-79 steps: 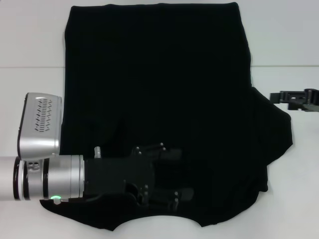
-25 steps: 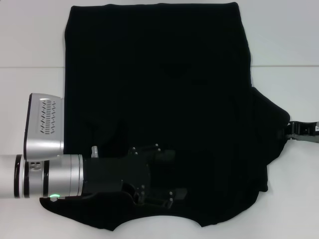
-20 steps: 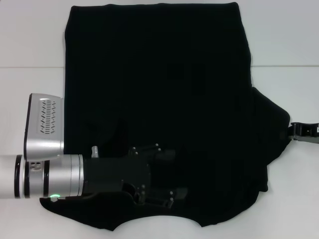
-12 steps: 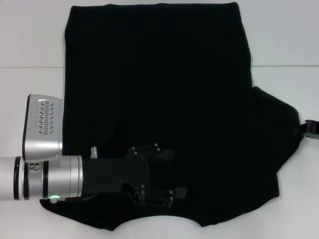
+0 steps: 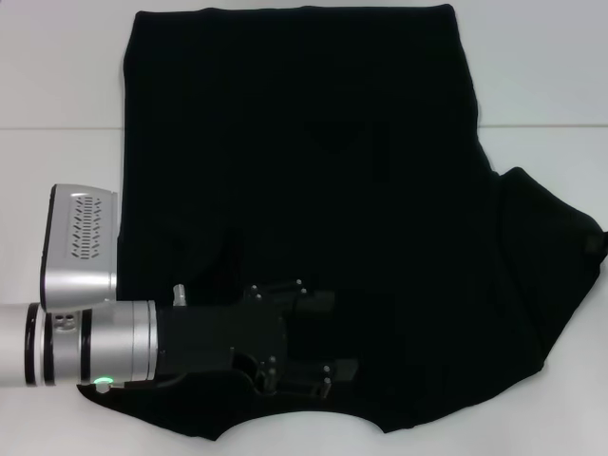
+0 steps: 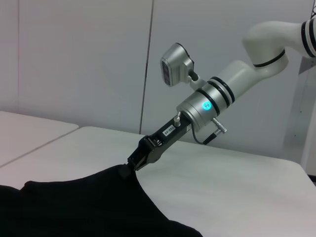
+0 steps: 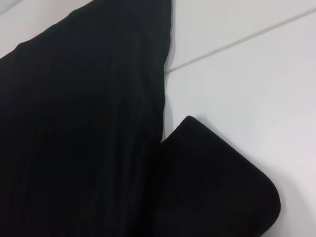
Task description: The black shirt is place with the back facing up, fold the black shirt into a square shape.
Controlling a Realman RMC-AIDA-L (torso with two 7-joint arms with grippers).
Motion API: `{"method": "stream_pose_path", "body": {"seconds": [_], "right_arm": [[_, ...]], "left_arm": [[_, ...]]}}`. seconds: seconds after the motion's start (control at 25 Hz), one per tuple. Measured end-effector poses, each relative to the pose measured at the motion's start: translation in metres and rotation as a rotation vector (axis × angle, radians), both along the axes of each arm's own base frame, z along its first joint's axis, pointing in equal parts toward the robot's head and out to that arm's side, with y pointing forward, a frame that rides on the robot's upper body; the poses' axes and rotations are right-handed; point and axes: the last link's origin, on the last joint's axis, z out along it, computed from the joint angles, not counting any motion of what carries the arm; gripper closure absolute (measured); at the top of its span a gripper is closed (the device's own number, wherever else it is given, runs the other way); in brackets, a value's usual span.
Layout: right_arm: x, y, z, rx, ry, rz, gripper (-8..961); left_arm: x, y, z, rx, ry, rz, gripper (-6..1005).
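The black shirt (image 5: 304, 171) lies spread flat on the white table (image 5: 541, 66). Its right sleeve (image 5: 556, 256) is drawn out to the right into a point. My right gripper (image 6: 132, 167) is shut on that sleeve's tip, and in the head view it barely shows at the right edge (image 5: 598, 243). The right wrist view looks down on the shirt's side edge (image 7: 79, 123) and the sleeve (image 7: 217, 187). My left gripper (image 5: 328, 332) hovers over the shirt's near left part, open, with only flat cloth beneath its fingers.
Bare white table (image 5: 57, 114) surrounds the shirt on the left, right and far sides. A seam (image 5: 541, 126) runs across the table. My left arm's silver wrist (image 5: 85, 337) lies over the table's near left.
My right gripper has moved right, almost out of the head view, pulling the sleeve outward so it lies longer and flatter. The left gripper has hardly shifted.
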Motion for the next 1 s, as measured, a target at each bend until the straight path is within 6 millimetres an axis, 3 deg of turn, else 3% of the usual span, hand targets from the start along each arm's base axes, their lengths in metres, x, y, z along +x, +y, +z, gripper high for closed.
{"method": "stream_pose_path", "body": {"seconds": [0.64, 1.0], "right_arm": [[0.006, 0.005, 0.003, 0.067, -0.025, -0.017, 942], [-0.008, 0.012, -0.001, 0.045, -0.003, 0.025, 942]], "left_arm": [[-0.001, -0.001, 0.0, -0.004, -0.002, 0.01, 127], [-0.001, -0.001, 0.0, -0.004, -0.002, 0.009, 128]]}}
